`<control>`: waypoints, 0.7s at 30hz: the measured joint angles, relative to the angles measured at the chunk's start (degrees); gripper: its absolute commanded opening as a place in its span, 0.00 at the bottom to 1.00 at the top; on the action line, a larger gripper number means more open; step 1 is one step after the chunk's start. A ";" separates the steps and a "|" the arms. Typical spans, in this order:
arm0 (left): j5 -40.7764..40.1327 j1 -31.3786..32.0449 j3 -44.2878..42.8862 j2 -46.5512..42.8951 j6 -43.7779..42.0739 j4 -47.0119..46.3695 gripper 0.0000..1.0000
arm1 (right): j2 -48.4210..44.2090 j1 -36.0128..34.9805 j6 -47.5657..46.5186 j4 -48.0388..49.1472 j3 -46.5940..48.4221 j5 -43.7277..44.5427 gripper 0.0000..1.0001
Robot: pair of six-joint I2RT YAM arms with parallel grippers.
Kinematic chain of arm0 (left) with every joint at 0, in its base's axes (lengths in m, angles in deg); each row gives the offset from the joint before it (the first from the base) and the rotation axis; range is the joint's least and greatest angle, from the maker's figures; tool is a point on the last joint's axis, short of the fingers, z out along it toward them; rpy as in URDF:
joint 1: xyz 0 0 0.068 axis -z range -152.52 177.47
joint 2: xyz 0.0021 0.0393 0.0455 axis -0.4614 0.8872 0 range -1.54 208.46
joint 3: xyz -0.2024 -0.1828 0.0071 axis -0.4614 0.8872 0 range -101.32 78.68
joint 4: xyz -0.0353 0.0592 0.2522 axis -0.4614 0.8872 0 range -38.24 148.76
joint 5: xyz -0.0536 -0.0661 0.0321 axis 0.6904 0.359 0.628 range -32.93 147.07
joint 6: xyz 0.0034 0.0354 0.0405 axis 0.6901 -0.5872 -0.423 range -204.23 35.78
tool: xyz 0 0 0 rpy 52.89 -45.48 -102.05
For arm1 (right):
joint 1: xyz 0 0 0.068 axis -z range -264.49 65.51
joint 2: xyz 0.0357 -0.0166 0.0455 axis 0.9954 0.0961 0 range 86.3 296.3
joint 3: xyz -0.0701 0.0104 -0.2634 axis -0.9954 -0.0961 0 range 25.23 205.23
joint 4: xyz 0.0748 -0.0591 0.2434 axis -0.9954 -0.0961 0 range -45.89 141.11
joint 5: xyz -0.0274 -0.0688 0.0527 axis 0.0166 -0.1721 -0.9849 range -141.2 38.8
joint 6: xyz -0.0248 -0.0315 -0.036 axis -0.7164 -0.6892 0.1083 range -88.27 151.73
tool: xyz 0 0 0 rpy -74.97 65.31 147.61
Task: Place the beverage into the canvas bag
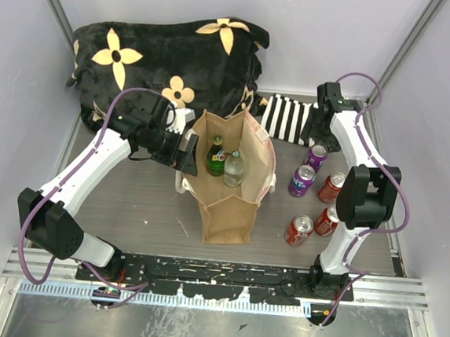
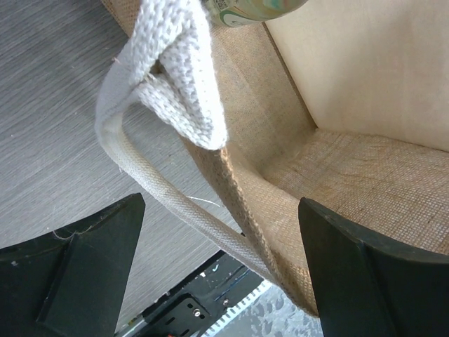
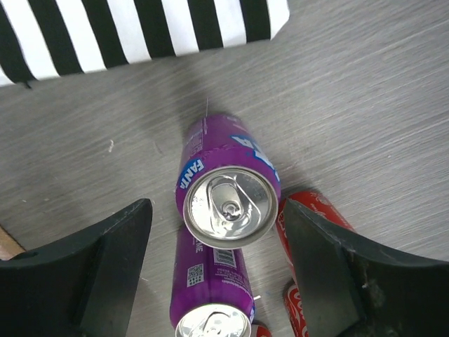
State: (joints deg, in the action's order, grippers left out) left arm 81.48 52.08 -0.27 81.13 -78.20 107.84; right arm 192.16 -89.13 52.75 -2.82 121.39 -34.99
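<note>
– Your right gripper (image 3: pixel 214 210) hangs open over the grey bench (image 3: pixel 365 84). It has one jaw on either side of an upright purple aluminium Fanta can (image 3: pixel 228 203), with a gap showing on both sides. Can you confirm that from above?

– Only partly. From above, that can (image 1: pixel 317 157) is a small purple shape just below your right gripper (image 1: pixel 319 141). The wrist view shows its silver lid and pull-tab facing straight up, so its long axis is vertical. The same view shows a second purple can (image 3: pixel 210 295) just beside it and a red can (image 3: pixel 316 217) next to both.

– And your other side?

– Your left gripper (image 2: pixel 221 205) is spread wide and holds nothing. The rim of the tan-brown rectangular canvas bag (image 2: pixel 337 161) and its white woven strap handle (image 2: pixel 182 70) run between the jaws. Only the top view shows the whole bag (image 1: pixel 225 208). It stands upright mid-bench, left of the cans, with its mouth open upward. A green glass bottle (image 1: pixel 216 156) and a clear bottle (image 1: pixel 233 169) are inside. The black-and-white striped cloth (image 1: pixel 288 117) lies behind the cans.
</note>
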 measured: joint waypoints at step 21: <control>0.48 0.00 0.00 0.85 -0.07 -0.57 0.98 | 4.02 2.14 -1.62 0.76 -3.78 -3.10 0.02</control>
State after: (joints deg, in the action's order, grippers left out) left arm 81.96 52.08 -0.27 81.99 -78.27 107.27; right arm 196.18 -86.99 51.13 -2.06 117.61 -38.09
